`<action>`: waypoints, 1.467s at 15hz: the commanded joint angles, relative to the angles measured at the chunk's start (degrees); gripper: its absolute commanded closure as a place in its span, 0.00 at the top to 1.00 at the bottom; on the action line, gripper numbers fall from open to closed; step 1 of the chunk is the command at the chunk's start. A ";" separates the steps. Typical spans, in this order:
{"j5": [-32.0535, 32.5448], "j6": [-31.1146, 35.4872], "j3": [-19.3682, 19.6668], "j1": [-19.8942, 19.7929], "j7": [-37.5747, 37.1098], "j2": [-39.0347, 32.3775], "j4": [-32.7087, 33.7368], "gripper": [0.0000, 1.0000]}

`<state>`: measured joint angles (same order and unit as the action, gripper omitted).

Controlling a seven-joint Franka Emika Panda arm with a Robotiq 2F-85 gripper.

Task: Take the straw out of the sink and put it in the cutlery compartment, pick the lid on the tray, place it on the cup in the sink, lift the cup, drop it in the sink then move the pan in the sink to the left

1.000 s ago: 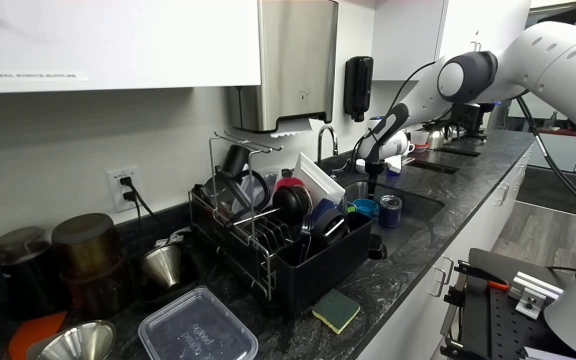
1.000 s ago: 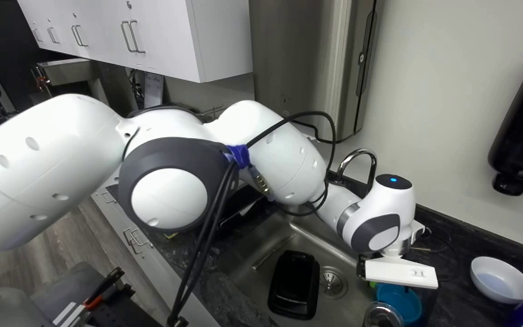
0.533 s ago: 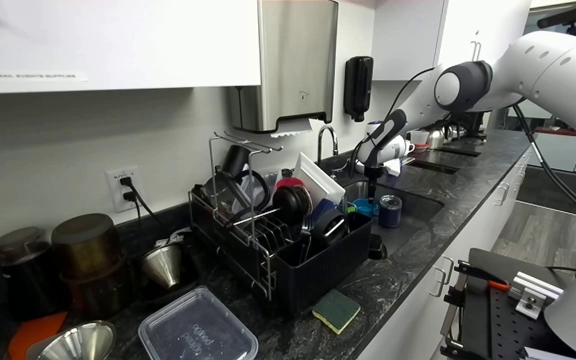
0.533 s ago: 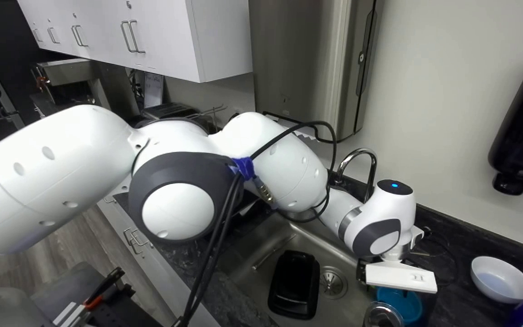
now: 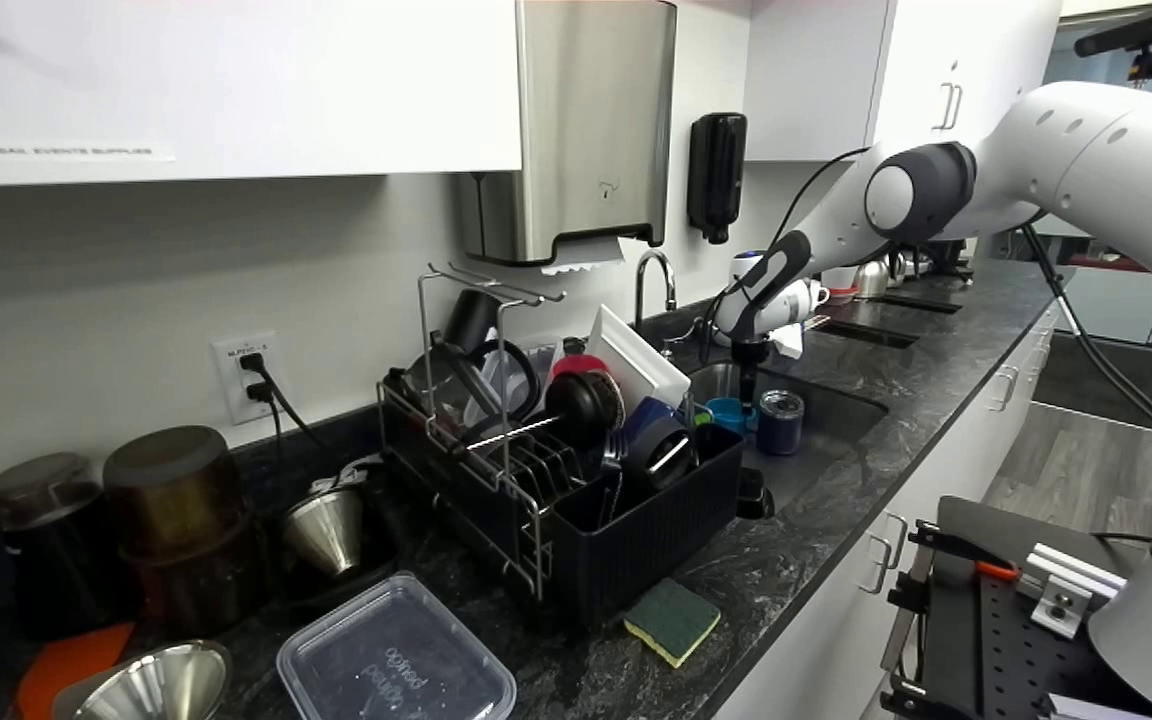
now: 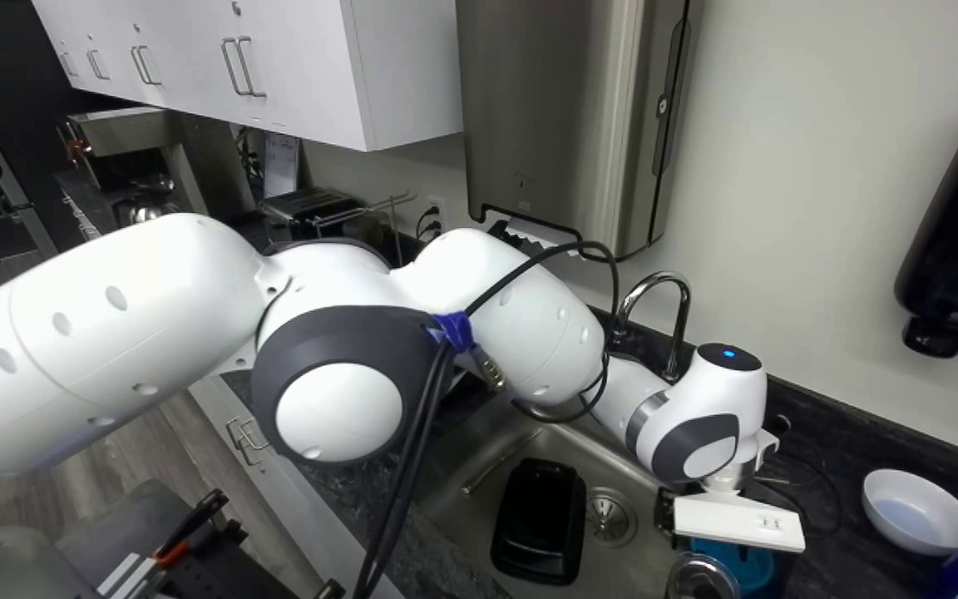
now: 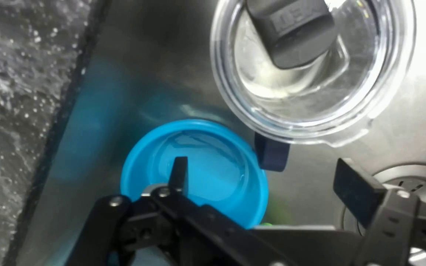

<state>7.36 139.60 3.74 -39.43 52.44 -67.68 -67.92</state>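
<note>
Wrist view: sink (image 7: 154, 66) holds blue container (image 7: 213, 173) and lidded cup (image 7: 309, 83); end effector (image 7: 266, 183) spread wide, gripping nothing

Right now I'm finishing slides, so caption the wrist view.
Lidded cup and blue container in the sink, seen past the open gripper.

Dk stone counter (image 5: 936, 370), steel sink (image 6: 616, 574) set in

Ctr carries blk dish rack (image 5: 648, 545), grn/yel sponge (image 5: 674, 615) flat just beside it, clr plastic tub (image 5: 401, 640) nr; white bowl (image 6: 918, 513) well apart, across the sink. Sink holds blk pan (image 6: 539, 522) by drain (image 6: 610, 519), straw (image 6: 502, 462) nr pan, blue cup (image 7: 213, 166) & lidded tumbler (image 5: 780, 430) just beside ea. other.
</note>
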 commanded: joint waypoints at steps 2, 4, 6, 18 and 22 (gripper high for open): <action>-0.08 -2.65 0.56 -0.07 1.93 -2.26 3.74 1.00; -0.11 -2.76 0.54 -0.22 2.24 -2.64 4.26 1.00; -0.16 -2.71 0.44 -0.38 2.75 -3.17 4.86 0.74; 0.22 -2.19 0.15 -0.72 2.91 -2.87 3.84 0.02; 0.47 -1.23 1.00 -0.44 1.65 -1.18 1.43 0.04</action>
<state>7.35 138.87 4.12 -39.81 53.89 -70.05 -65.25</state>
